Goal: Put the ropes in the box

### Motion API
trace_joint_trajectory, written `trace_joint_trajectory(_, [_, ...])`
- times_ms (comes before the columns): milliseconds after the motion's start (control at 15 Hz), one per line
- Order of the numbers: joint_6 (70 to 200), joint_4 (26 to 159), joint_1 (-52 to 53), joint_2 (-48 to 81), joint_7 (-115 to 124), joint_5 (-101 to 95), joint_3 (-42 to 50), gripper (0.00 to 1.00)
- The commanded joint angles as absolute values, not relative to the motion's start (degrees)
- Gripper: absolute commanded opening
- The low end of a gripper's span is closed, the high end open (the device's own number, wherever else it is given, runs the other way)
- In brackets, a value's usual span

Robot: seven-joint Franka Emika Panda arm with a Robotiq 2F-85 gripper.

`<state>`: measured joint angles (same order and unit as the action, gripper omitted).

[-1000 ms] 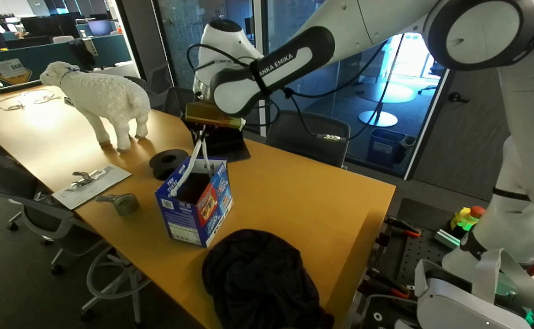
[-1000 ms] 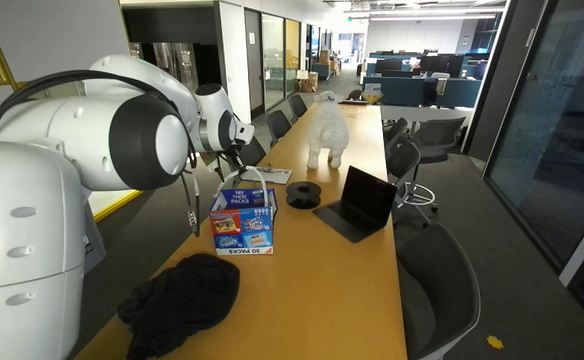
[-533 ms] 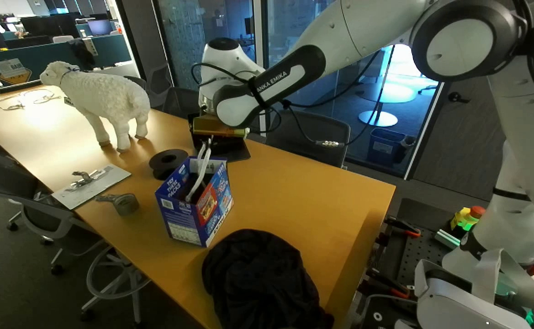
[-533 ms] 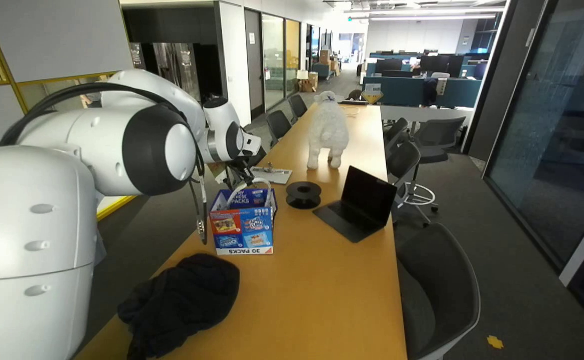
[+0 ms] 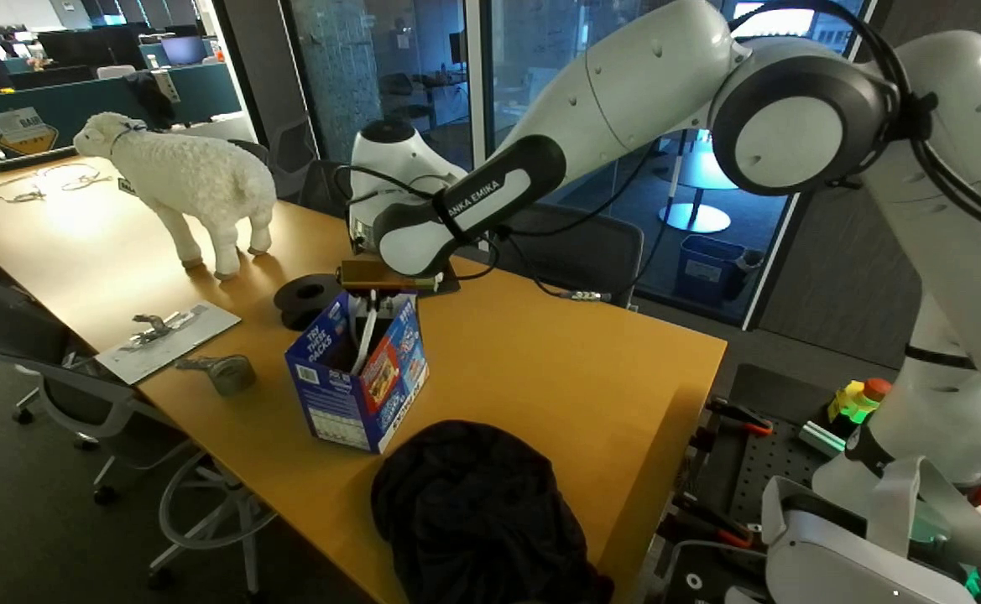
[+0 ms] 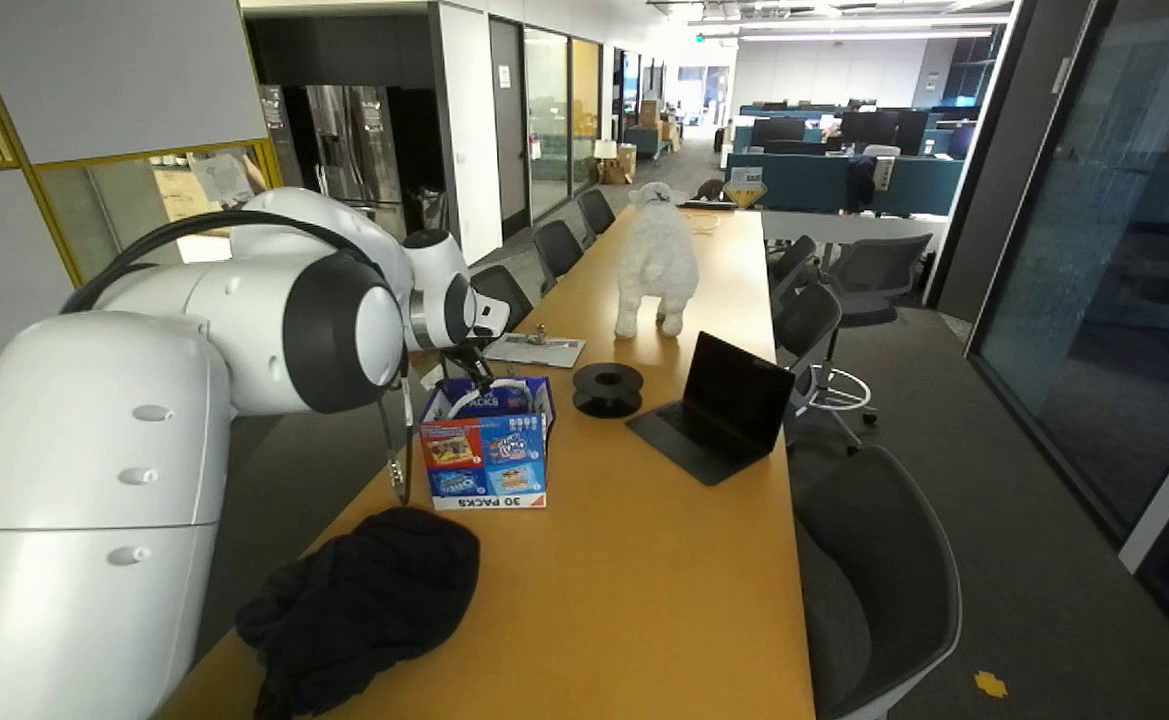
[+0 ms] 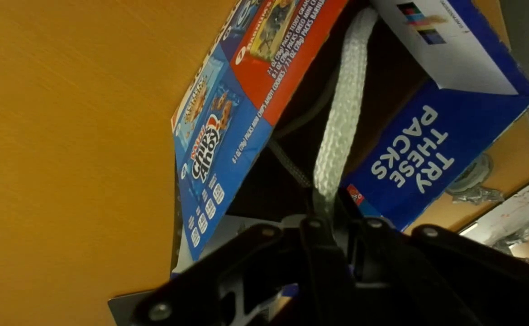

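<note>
The white rope lies largely inside the blue box; its bright near stretch runs from the gripper toward a white inner flap, and dimmer strands lie deeper in shadow, though whether these are the same length cannot be told; the gripper has its fingers drawn together with the rope apparently pinched between them, and it stands over the box's mouth, its tips near rim height, whether above or below I cannot tell; the box is upright on the table, with a black spool and a laptop near and a heap of dark cloth just beside it; the step in hand looks to be lowering the rope in, and close to its finish; next, I judge, the gripper should sink until the held part is surely below the rim, then spread its fingers so the rope drops, then rise straight up; being soft, the rope could cling to a finger or drape over the edge, so that lift wants to be slow.
</note>
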<state>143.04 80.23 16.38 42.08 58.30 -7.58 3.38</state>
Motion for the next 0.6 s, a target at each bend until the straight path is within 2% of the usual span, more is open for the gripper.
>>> trace_joint_trajectory(0, [140.32, 75.62, 16.22, 45.05, 54.53, -6.65, 2.68, 0.37])
trace_joint_trajectory(267, [137.87, 78.51, 12.91, 42.57, 44.31, -3.95, -0.8, 0.66])
trace_joint_trajectory(533, [130.45, 87.69, 8.3, 31.61, 27.54, 1.6, -4.49, 0.95])
